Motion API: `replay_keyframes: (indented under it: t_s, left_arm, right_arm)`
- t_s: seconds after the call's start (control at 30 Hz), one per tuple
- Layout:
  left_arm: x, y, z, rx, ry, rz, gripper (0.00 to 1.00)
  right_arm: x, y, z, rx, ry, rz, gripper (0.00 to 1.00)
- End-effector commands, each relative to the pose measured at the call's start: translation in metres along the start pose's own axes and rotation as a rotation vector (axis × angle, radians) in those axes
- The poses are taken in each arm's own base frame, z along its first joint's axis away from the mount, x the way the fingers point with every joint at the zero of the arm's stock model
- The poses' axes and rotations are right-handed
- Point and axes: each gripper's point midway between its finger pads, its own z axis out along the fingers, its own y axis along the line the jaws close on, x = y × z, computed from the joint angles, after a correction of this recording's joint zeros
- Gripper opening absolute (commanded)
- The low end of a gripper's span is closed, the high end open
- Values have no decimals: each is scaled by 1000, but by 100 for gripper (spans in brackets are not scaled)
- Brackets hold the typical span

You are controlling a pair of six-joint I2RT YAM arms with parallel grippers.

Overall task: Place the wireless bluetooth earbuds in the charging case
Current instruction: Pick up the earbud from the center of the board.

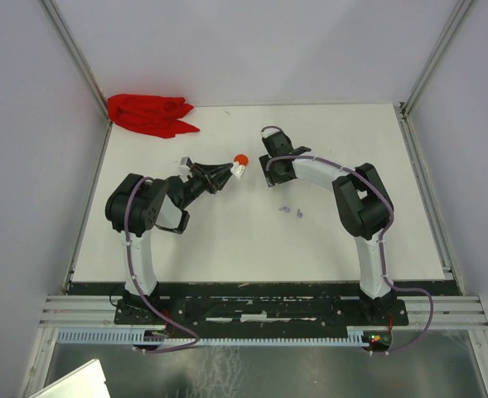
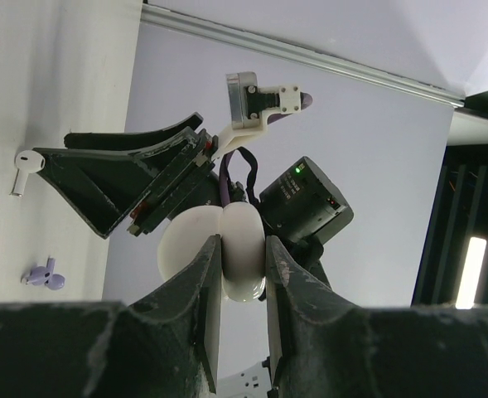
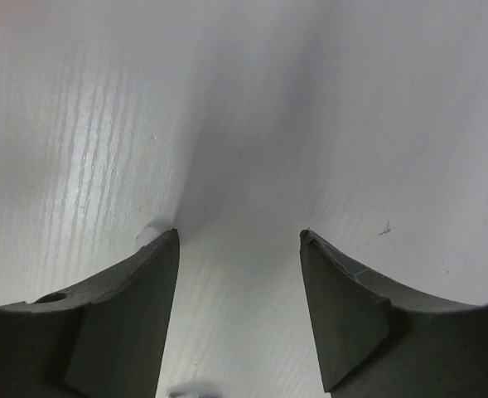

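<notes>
My left gripper [image 1: 229, 172] [image 2: 244, 264] is shut on the white charging case [image 1: 238, 170] [image 2: 245, 249] and holds it above the table, its rounded halves showing between the jaws. A small red-orange piece [image 1: 240, 159] lies on the table just beyond the case; I cannot tell what it is. My right gripper [image 1: 268, 174] [image 3: 239, 239] is open, pointing down at the table just right of the case. A whitish earbud [image 2: 24, 166] [image 3: 148, 235] lies on the table by its left fingertip. A purple pair of earbuds [image 1: 292, 211] [image 2: 45, 275] lies nearer the arms.
A crumpled red cloth [image 1: 148, 114] lies in the far left corner of the white table [image 1: 227, 249]. Grey walls and metal frame rails enclose the table on three sides.
</notes>
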Motion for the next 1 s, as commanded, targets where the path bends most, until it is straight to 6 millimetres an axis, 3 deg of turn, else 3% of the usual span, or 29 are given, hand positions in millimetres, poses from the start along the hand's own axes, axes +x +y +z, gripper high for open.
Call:
replay_keyframes:
  t_s: [0.0, 0.17, 0.3, 0.47, 0.7, 0.97]
  left_arm:
    - [19, -46, -10, 181, 60, 154, 3]
    - [18, -46, -11, 180, 59, 155, 3]
    - [18, -46, -12, 181, 56, 161, 3]
    - [19, -47, -12, 181, 54, 165, 3]
    - [19, -50, -16, 185, 49, 171, 3]
    - [16, -55, -23, 188, 38, 182, 3]
  right_arm:
    - [-23, 2, -1, -14, -49, 17, 68]
    - [-28, -4, -13, -4, -72, 29, 68]
    - [-35, -10, -34, 0, -111, 56, 68]
    - [-41, 6, -53, -101, -113, 90, 67]
    - [-37, 29, -48, -166, -59, 123, 65]
    - [-30, 42, -34, -169, 9, 163, 59]
